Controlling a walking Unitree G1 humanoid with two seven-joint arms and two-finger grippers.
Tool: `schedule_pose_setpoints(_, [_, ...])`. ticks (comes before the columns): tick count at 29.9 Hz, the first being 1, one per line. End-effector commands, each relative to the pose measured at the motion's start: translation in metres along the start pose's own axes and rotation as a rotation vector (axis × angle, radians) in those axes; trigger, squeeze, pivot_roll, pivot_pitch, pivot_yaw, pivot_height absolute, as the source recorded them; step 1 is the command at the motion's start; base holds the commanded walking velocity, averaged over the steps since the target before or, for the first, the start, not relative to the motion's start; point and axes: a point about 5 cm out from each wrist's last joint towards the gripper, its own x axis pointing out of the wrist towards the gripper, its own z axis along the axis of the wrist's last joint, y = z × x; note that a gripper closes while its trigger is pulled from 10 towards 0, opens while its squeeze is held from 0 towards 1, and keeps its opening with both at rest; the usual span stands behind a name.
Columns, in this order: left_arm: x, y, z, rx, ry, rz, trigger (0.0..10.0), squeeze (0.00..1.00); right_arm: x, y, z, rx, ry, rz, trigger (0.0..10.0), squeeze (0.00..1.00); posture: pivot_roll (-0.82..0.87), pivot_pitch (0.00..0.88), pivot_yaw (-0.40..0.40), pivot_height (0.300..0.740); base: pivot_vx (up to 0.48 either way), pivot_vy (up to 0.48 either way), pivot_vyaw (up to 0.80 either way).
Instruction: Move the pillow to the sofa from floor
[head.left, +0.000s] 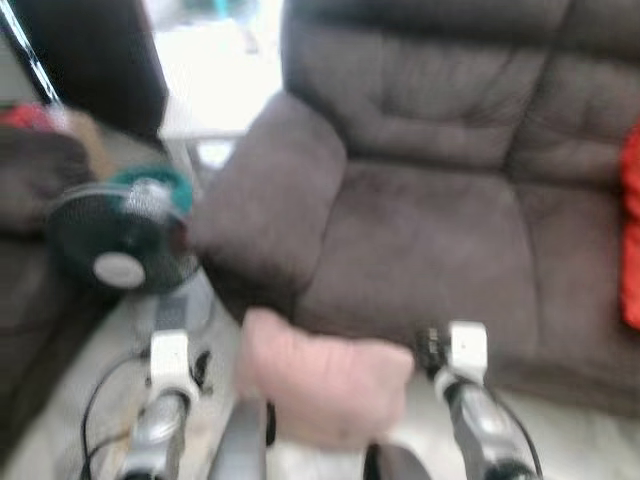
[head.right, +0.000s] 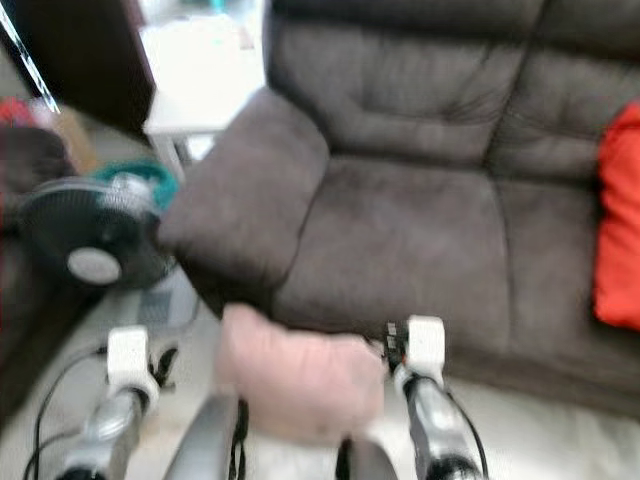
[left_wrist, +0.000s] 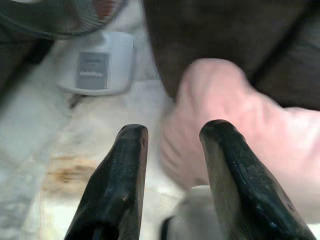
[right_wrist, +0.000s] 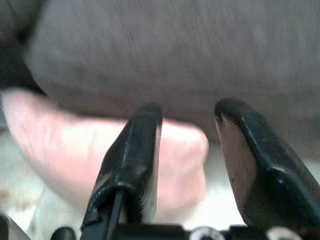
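Pink pillow (head.left: 325, 385), soft and puffy with a rounded corner, sits low at 6 o'clock between both arms, just in front of the brown sofa (head.left: 430, 240) seat edge, the pale floor (left_wrist: 45, 125) beneath it. Left end effector (left_wrist: 172, 142) spread, pillow just past its fingertips; right end effector (right_wrist: 187, 122) spread too, one finger (right_wrist: 135, 155) across the pillow. Left wrist view picks up the fan's white base (left_wrist: 97, 65); head views add the fan (head.left: 125, 235) at 9 o'clock and a red cushion (head.right: 620, 215) at 3 o'clock.
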Motion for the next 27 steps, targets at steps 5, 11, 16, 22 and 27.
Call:
schedule_pose_setpoints(5, [0.0019, -0.0009, 0.0029, 0.021, -0.014, -0.008, 10.0, 0.00, -0.0007, -0.0012, -0.0045, 0.007, 0.037, -0.009, 10.0, 0.00, 0.14, 0.102, -0.098, 0.616, 0.000, 0.000, 0.00])
schedule_pose_setpoints(11, [0.0025, -0.0015, 0.0031, 0.032, -0.015, -0.009, 10.0, 0.00, -0.0006, -0.0014, -0.0059, 0.006, 0.054, -0.013, 10.0, 0.00, 0.14, 0.104, -0.093, 0.616, 0.000, 0.000, 0.00])
schedule_pose_setpoints(16, [0.0028, -0.0014, 0.0025, 0.037, -0.013, -0.011, 10.0, 0.00, 0.0013, 0.0017, -0.0044, 0.004, 0.059, -0.010, 10.0, 0.00, 0.14, 0.106, -0.093, 0.616, 0.000, 0.000, 0.00])
schedule_pose_setpoints(22, [0.0035, -0.0009, 0.0033, 0.037, -0.014, -0.008, 10.0, 0.00, -0.0003, 0.0029, -0.0068, -0.017, 0.056, 0.004, 10.0, 0.00, 0.14, 0.107, -0.095, 0.616, 0.000, 0.000, 0.21])
schedule_pose_setpoints(27, [0.0034, -0.0018, 0.0041, 0.039, -0.021, -0.009, 10.0, 0.00, -0.0036, -0.0040, -0.0104, -0.016, 0.067, -0.004, 10.0, 0.00, 0.14, 0.107, -0.096, 0.616, 0.000, 0.000, 0.64])
